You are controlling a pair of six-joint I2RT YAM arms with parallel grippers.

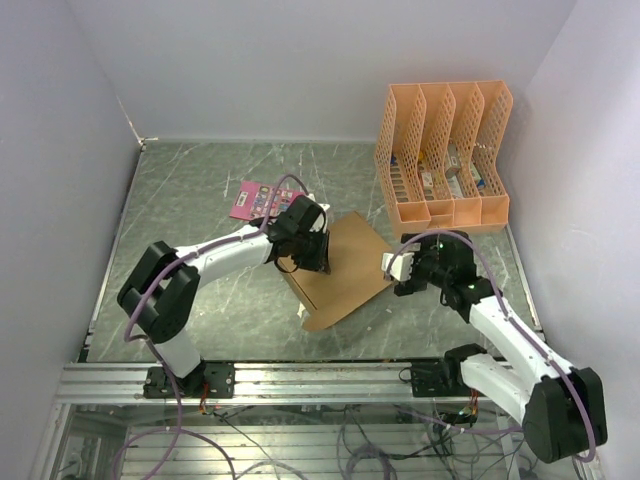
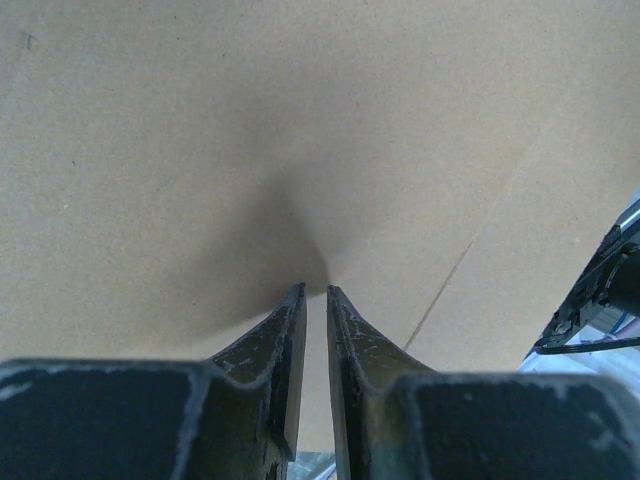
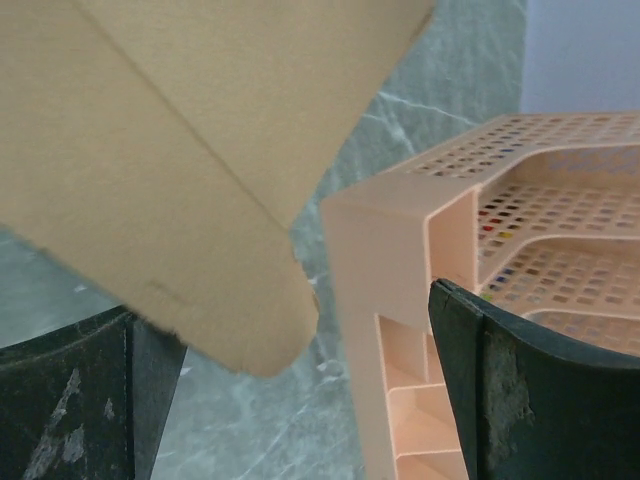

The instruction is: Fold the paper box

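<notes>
The paper box [image 1: 348, 268] is a brown cardboard sheet lying tilted in the middle of the table, its left side raised. My left gripper [image 1: 308, 254] is over the box's face, in from that raised left edge. In the left wrist view its jaws [image 2: 315, 290] stand almost together with nothing held in the narrow gap, and the paper box [image 2: 300, 120] fills the view. My right gripper [image 1: 394, 266] is open just off the box's right corner. In the right wrist view a rounded corner of the paper box [image 3: 200, 150] hangs over the left finger [image 3: 70, 400], free of the jaws [image 3: 285, 335].
An orange lattice file organizer [image 1: 445, 150] stands at the back right, close to the right gripper; its front corner [image 3: 400, 260] shows between the right fingers. A pink printed card [image 1: 255, 198] lies behind the left gripper. White walls enclose the table.
</notes>
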